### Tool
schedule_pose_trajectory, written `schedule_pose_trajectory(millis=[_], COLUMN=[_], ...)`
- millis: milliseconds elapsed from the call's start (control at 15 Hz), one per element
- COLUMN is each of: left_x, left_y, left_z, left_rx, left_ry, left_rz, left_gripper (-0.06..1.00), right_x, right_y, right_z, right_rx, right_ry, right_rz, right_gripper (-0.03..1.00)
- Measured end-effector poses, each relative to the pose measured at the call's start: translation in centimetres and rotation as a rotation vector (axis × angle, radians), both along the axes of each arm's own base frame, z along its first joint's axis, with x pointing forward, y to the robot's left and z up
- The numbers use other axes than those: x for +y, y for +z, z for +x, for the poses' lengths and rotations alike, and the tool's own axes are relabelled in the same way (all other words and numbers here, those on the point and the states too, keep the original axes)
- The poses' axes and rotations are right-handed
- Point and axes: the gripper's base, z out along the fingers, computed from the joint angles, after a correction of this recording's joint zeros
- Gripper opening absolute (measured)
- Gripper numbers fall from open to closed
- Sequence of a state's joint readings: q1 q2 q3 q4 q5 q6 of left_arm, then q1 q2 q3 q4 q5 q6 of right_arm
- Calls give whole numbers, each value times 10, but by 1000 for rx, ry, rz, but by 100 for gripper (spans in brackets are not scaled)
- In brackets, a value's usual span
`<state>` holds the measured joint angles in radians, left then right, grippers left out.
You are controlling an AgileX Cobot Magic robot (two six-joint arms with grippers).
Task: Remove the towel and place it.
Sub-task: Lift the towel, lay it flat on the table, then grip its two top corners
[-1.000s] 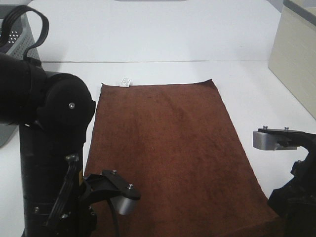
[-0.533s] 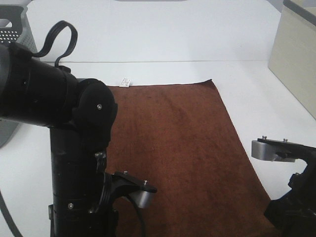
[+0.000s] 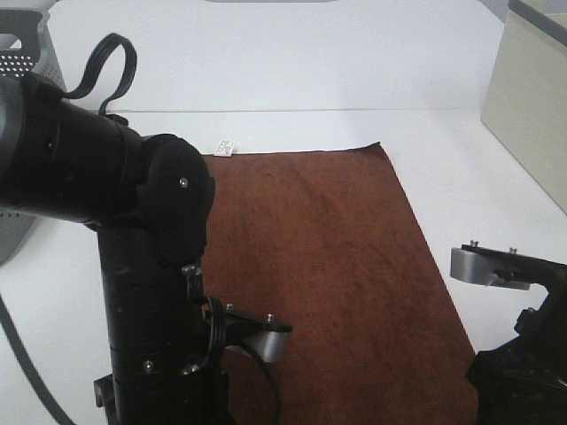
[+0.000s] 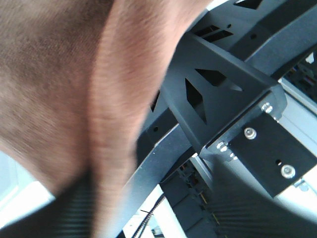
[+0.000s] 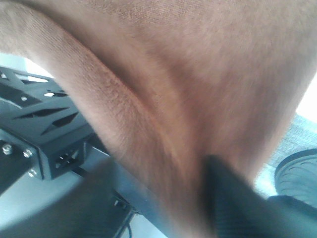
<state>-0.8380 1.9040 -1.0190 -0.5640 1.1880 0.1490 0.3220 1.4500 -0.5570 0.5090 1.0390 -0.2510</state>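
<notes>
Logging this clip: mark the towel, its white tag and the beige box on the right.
towel [image 3: 337, 257], exterior high view, middle of its flat brown surface.
white tag [image 3: 225, 147], exterior high view, centre of the tag at the towel's far edge.
beige box [image 3: 532, 97], exterior high view, its wall facing the towel.

I see my white table [image 3: 292, 53], brown towel [image 3: 337, 248] spread across it, white tag [image 3: 225, 147] at the far edge; grey perforated bin [image 3: 27, 53] left, beige box [image 3: 527, 97] right
</notes>
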Motion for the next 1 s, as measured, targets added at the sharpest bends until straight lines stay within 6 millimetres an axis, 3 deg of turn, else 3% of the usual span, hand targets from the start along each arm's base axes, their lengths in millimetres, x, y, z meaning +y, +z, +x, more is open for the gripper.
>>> schedule_pose_trajectory(millis=[133, 333, 600, 800, 1000], left_x=[0, 0, -7, -4, 20], left_y=[0, 0, 11, 32, 58], left_z=[0, 0, 11, 54, 120], left_rx=[1, 4, -41, -184, -381], left_ry=[10, 34, 1, 28, 172], left_rz=[7, 26, -7, -31, -83], left_gripper=[83, 86, 86, 87, 87], right_x=[-1, -2, 0, -20, -54], right_y=[0, -1, 14, 42, 73], right_z=[0, 1, 28, 69, 119], right_rx=[-3, -15, -162, -314, -449], right_ry=[3, 13, 39, -73, -262], right_rz=[-6, -17, -38, -57, -23], right_gripper=[73, 76, 76, 76, 79])
